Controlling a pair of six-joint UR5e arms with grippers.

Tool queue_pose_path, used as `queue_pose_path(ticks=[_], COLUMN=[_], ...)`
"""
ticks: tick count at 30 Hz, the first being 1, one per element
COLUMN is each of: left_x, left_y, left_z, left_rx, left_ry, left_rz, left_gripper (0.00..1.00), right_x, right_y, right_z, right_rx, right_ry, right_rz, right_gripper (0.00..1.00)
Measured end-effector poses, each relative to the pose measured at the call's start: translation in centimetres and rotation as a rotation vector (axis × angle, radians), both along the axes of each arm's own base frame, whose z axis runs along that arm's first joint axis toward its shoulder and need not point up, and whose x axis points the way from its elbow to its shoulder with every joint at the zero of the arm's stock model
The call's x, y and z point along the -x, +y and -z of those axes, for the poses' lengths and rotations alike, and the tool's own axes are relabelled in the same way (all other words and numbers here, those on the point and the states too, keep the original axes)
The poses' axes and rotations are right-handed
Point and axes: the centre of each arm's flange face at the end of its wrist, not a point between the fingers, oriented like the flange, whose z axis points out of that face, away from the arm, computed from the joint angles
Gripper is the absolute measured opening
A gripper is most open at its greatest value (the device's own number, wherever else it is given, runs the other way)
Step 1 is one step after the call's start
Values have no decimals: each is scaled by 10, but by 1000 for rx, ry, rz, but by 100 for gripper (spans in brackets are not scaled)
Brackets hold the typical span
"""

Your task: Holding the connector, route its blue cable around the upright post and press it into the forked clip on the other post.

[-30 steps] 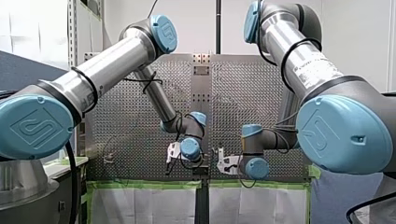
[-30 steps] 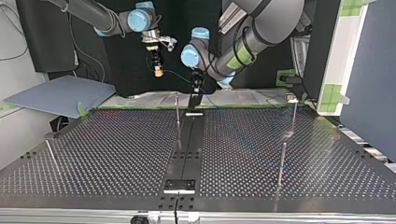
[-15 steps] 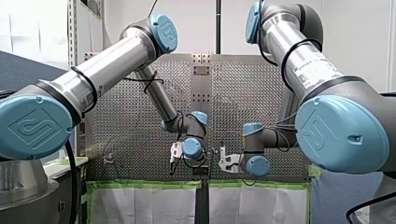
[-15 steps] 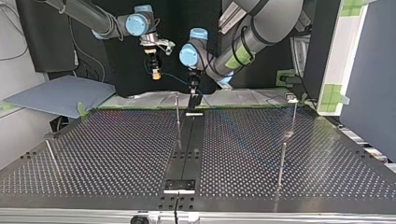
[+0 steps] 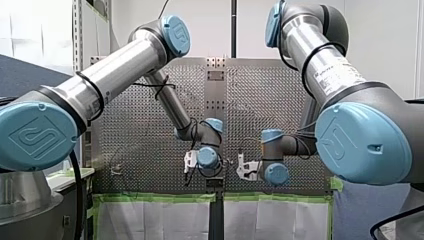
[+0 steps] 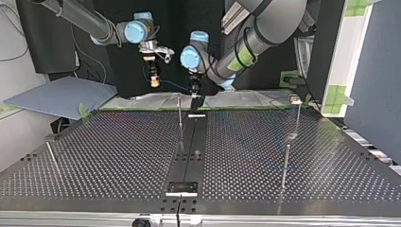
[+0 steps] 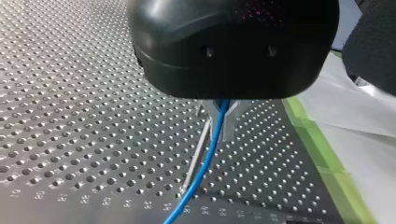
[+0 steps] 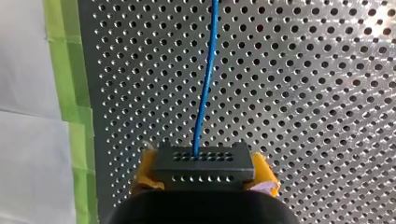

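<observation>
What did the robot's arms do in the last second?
In the top view both grippers slid leftward: my right gripper, holding the connector, moved more and dipped; my left gripper only a little. The posts and panel stayed put.

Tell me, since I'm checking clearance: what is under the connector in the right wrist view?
Perforated panel, with the blue cable running out over it from the connector. The patch beneath is covered by the connector, my right gripper and its yellow pads.

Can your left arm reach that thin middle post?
Probably yes: the post stands just ahead of my left hand, and nothing blocks the way; only the cable it holds runs alongside.
</observation>
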Motion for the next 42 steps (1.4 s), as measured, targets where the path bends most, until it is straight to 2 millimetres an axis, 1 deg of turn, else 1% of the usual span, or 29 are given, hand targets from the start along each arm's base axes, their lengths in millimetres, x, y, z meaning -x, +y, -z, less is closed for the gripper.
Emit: queue_pose_path(ticks=[12,22,33,42], left_x=[-5,-8,-15,-22], left_y=[-3,-2,0,2], left_z=[-5,-5,-7,-10], left_rx=[6,12,26,39], left_ry=[-10,-17,-25,-29], left_rz=[-5,-6,-9,-15], left_gripper=[0,0,0,0], right_x=[3,14,25,32], right_y=[-24,-40,-53,-72], right_z=[-8,-11,-13,-19], right_rx=[16,27,32,45], right_ry=[-7,-12,-21,-32], right_rz=[21,40,47,57], right_gripper=[0,0,0,0])
